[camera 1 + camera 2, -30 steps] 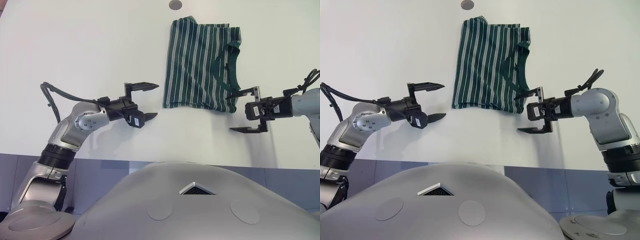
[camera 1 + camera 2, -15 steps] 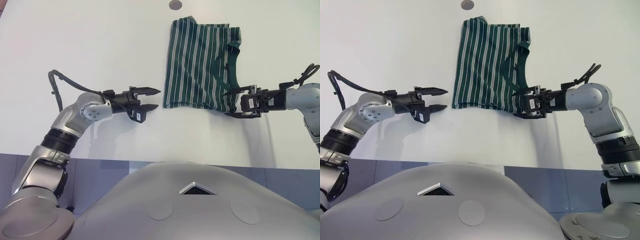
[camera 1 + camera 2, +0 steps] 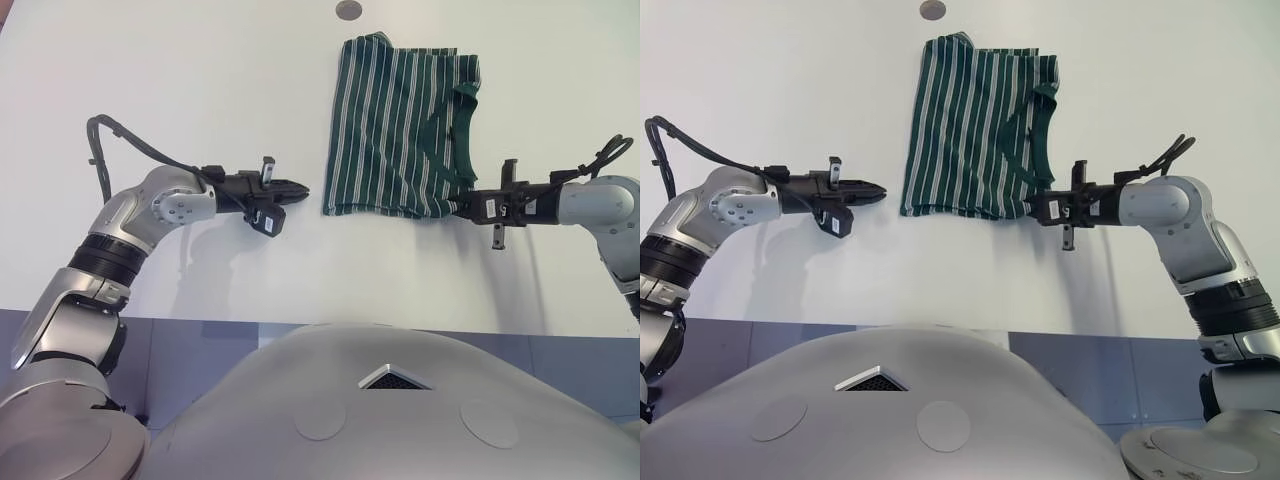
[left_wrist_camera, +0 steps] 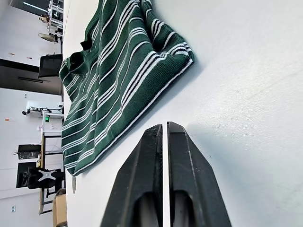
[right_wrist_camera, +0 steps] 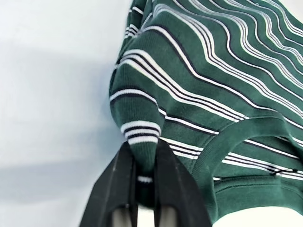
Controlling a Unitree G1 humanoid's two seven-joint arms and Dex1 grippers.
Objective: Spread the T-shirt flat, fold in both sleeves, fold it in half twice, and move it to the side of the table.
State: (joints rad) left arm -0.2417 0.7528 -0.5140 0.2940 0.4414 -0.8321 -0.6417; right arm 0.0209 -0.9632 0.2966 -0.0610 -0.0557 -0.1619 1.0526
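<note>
The green T-shirt (image 3: 400, 130) with white stripes lies folded into a rectangle on the white table (image 3: 150, 80), right of centre and towards the back. My left gripper (image 3: 300, 190) is shut with nothing in it, low over the table just left of the shirt's near left corner. The left wrist view has its fingertips (image 4: 164, 127) pressed together a short way from the shirt's (image 4: 113, 80) edge. My right gripper (image 3: 462, 207) is at the near right corner, and in the right wrist view it (image 5: 144, 156) is shut on a pinch of the striped cloth (image 5: 213, 85) by the collar band.
A small grey round disc (image 3: 349, 10) sits in the table at the back, just beyond the shirt. Bare tabletop stretches to the left and along the front edge (image 3: 320, 315).
Both grippers went from open to shut. The left one turned and slid slightly away from the shirt's left corner. The right one moved onto the right corner and took hold of the cloth.
</note>
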